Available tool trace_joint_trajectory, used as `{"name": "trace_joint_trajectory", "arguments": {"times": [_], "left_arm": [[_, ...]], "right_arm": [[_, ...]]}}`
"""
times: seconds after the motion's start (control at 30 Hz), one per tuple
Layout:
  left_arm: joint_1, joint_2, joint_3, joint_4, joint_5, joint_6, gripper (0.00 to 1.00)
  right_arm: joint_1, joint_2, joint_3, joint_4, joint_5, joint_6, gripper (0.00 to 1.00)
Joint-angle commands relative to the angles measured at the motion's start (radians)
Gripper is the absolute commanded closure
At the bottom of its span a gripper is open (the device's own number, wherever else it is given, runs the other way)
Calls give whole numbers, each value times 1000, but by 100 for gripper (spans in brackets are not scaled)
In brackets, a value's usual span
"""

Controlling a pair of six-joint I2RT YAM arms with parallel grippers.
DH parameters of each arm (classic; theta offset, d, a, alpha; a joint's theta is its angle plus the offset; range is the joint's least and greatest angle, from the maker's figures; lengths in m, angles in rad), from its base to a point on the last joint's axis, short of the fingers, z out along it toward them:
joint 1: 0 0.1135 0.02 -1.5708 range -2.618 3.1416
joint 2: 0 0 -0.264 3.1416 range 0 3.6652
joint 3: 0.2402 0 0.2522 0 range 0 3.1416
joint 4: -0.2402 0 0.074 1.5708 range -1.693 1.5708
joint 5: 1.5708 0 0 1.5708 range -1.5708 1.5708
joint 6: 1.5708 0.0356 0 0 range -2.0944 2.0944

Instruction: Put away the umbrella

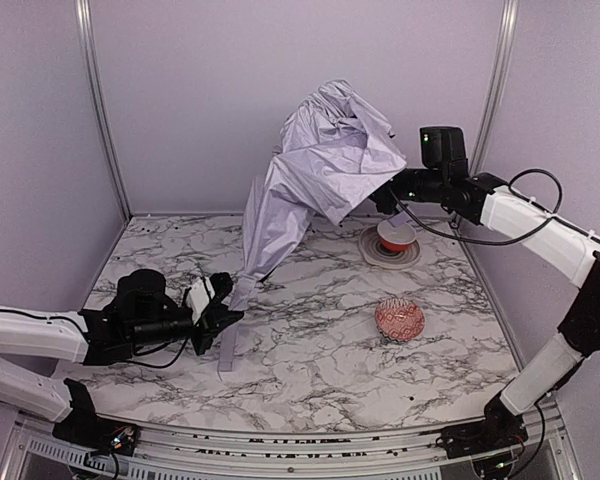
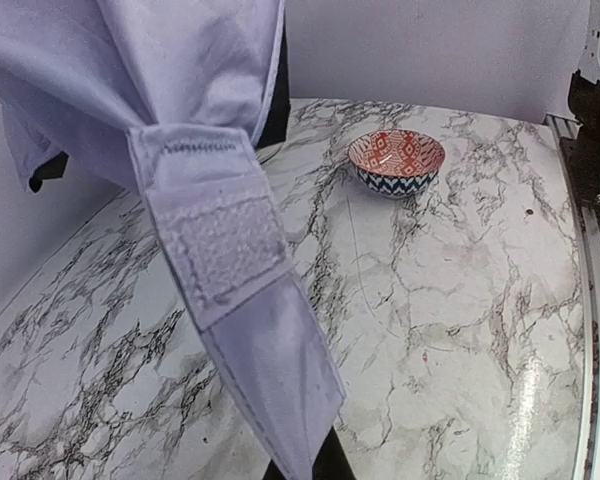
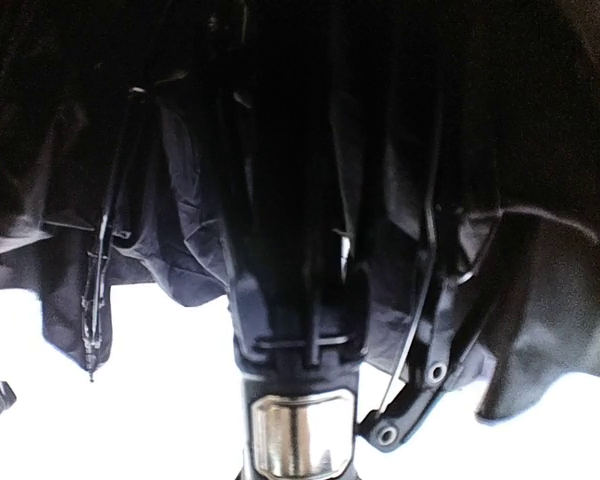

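Marble-pattern surface (image 1: pixel 310 385): white with grey veins, fills the lower half of the top view. A metal rail (image 1: pixel 280 447) runs along its near edge at the bottom of the frame. Right of centre stands a red patterned bowl (image 1: pixel 399 319), upright and well apart from everything else. Further back, a small red-and-white bowl (image 1: pixel 396 235) rests on a pale plate (image 1: pixel 372 252). Room: plain lavender walls (image 1: pixel 200 90) on three sides, aluminium posts (image 1: pixel 98 100) in the two back corners.

Near, lower left of the top view: left hand (image 1: pixel 223 308), fingers together, clamped on the closure strap (image 1: pixel 227 352) of the umbrella (image 1: pixel 320 160), just below the canopy's lowest point. The strap's free end hangs past the hand down to the surface; contact cannot be confirmed. In the left wrist view the strap (image 2: pixel 220 240) is close up, its rough fastening patch facing the camera, with lavender fabric bunched in the upper left of the frame.

Upper centre of the top view: the umbrella is half collapsed and held clear of the surface. Its canopy is crumpled and droops down-left to the left hand.

Far, upper right: right hand (image 1: pixel 387 198), tucked under the canopy edge, fingers hidden. It is closed. The right wrist view looks along the black shaft (image 3: pixel 300 300), with black ribs (image 3: pixel 420 370) and the dark underside around it, so the grip is on the umbrella's lower end. Whether that is shaft or handle cannot be told.
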Motion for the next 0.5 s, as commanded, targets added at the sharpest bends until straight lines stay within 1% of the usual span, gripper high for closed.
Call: {"name": "trace_joint_trajectory", "arguments": {"times": [0.0, 0.13, 0.27, 0.37, 0.47], "left_arm": [[60, 64, 55, -43, 21, 102, 100], [123, 127, 110, -44, 18, 215, 100], [160, 238, 205, -39, -29, 409, 100], [206, 327, 315, -32, -21, 504, 100], [279, 388, 385, 3, 45, 573, 100]], "right_arm": [[7, -104, 60, 20, -233, -82, 100], [12, -147, 65, -110, -336, -201, 100], [31, -157, 93, -300, -439, -357, 100], [111, -164, 84, -416, -413, -454, 100], [181, -191, -5, -430, -369, -477, 100]]}}
